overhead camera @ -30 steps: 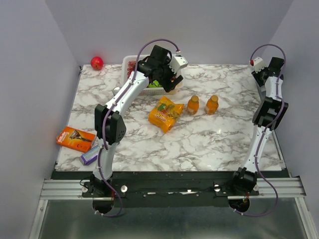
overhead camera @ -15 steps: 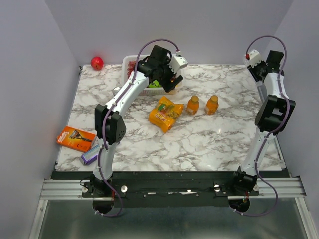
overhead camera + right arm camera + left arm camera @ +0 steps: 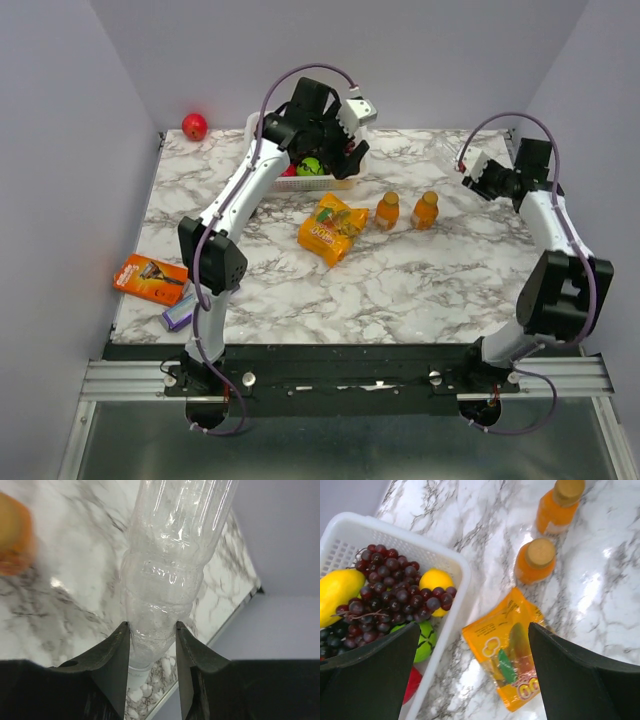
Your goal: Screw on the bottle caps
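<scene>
Two orange bottles (image 3: 387,211) (image 3: 426,210) stand upright mid-table, each with a golden-orange cap on top. They also show in the left wrist view (image 3: 534,562) (image 3: 555,510). My left gripper (image 3: 345,150) is open and empty, held high over the basket's edge and the snack bag (image 3: 475,680). My right gripper (image 3: 487,180) is shut on the colourless bottle (image 3: 175,555), pinching it near its neck (image 3: 152,627). A white part (image 3: 134,672), cap or neck ring, shows at the bottle's lower end between the fingers.
A white basket (image 3: 262,125) of grapes, lemons and a green ball sits at the back. An orange snack bag (image 3: 332,228) lies left of the orange bottles. A red apple (image 3: 194,126), an orange box (image 3: 152,277) and a purple item (image 3: 180,315) lie at the left.
My right arm has swung from the back right corner up and left over the table with the clear bottle. My left gripper has risen and shifted slightly toward the back.
</scene>
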